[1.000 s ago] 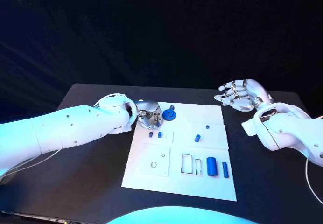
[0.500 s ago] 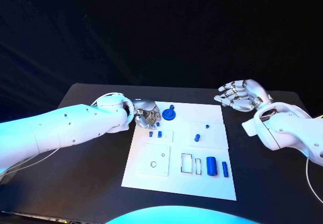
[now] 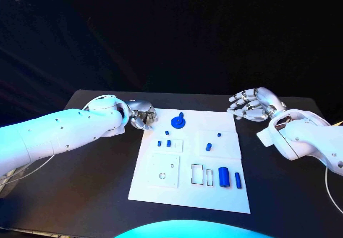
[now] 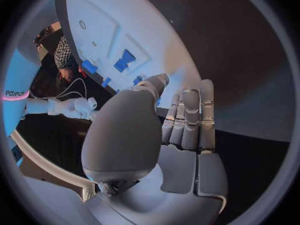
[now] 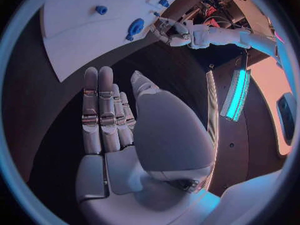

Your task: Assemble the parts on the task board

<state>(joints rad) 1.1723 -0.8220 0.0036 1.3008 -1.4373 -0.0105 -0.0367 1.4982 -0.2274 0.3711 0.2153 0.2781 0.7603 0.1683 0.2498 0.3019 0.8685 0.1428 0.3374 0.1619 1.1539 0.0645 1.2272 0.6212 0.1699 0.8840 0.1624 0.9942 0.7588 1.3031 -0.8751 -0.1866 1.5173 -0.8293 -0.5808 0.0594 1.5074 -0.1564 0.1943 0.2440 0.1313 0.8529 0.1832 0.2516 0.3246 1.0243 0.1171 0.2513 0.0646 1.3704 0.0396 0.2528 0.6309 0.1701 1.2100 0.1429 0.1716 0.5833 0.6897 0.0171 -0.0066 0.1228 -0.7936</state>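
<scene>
Left robot hand (image 3: 143,114) withdrawing from the task board (image 3: 192,196).
I read both empty, fingers apart; right robot hand (image 3: 252,104) idle; small part (image 3: 166,133) released near far-left corner.

Both hands, left hand (image 3: 142,114) and right hand (image 3: 252,104), flank the task board (image 3: 193,163), holding nothing.

Two white arms ending in silver, many-fingered hands.

Smooth rounded white shells on the left arm (image 3: 64,131) and right arm (image 3: 307,139), dotted with small dark screws. Thin pale cable looping at the wrist behind the left hand (image 3: 143,114). Grey-silver segmented fingers and a broad domed thumb base on the right hand (image 3: 252,104), palm plates flat and matte.
</scene>
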